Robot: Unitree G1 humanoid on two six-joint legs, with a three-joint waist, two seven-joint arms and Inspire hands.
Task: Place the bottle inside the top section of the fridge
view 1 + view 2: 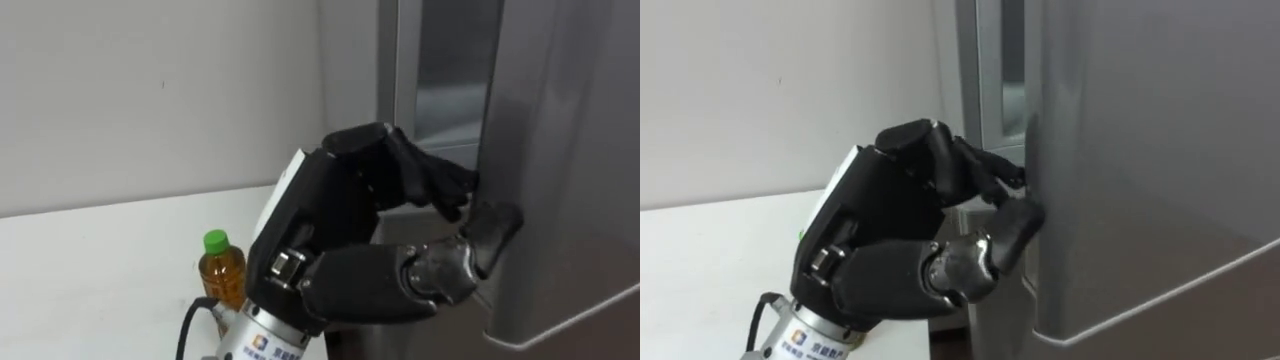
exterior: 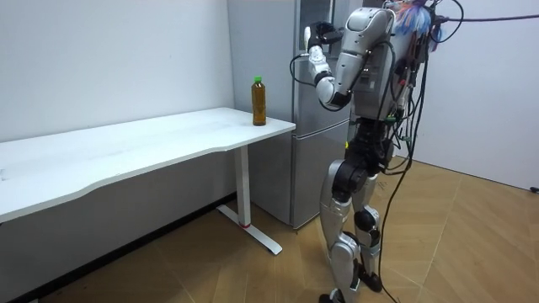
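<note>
Position: bottle (image 1: 222,268) stands upright on the white table (image 1: 90,270) at its fridge-side end, below and behind the left hand (image 1: 350,215) and not touching it. It has a green cap and amber contents.

Left hand: black glossy shell, fingers hooked round the edge of the upper fridge door (image 1: 560,150), thumb against its face. The door is smooth, flat grey metal.

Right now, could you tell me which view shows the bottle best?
The room view: the bottle stands whole on the white table. The left eye view shows its cap and top behind the left hand; the right eye view, a green sliver.
</note>
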